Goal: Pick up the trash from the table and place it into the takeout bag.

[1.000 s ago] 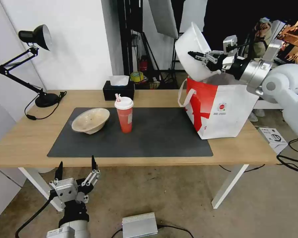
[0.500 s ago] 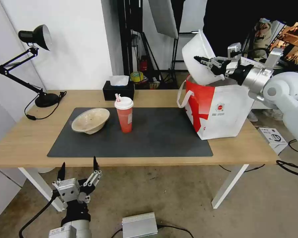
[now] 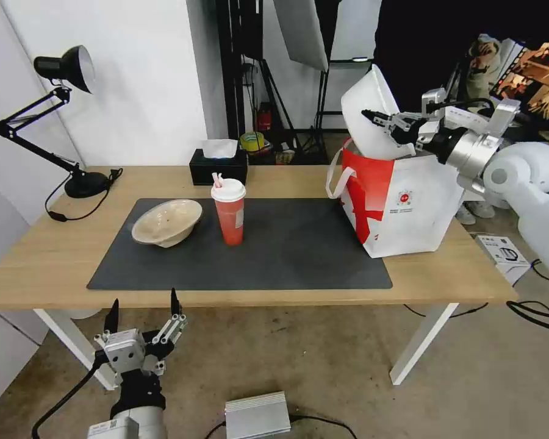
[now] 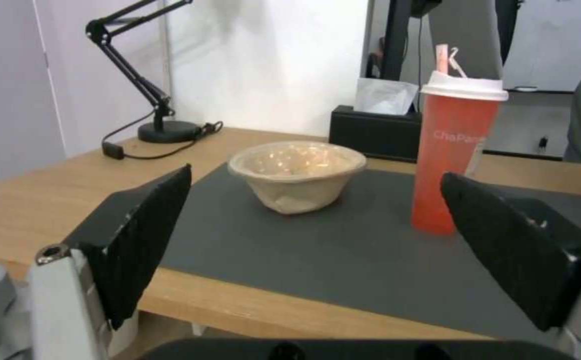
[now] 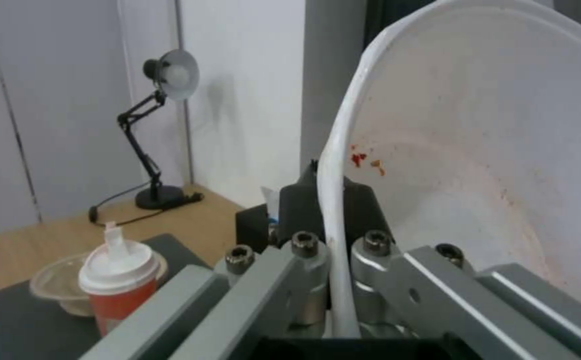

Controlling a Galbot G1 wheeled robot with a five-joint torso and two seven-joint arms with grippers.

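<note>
My right gripper is shut on the rim of the large white bowl, held tilted on edge just over the open top of the red-and-white takeout bag at the table's right end. In the right wrist view the bowl shows red food stains, its rim pinched in the gripper. The red cup and the beige pulp bowl stand on the dark mat. My left gripper hangs open in front of the table's front edge, its fingers spread wide toward the beige bowl and cup.
A black desk lamp stands at the table's back left, with its cord trailing. A black tissue box sits behind the cup. On the floor lie a grey box and a white carton.
My right gripper has carried the white bowl rightward and lower, closer over the bag's mouth. The bag has stayed in place. The left gripper stays almost still.
</note>
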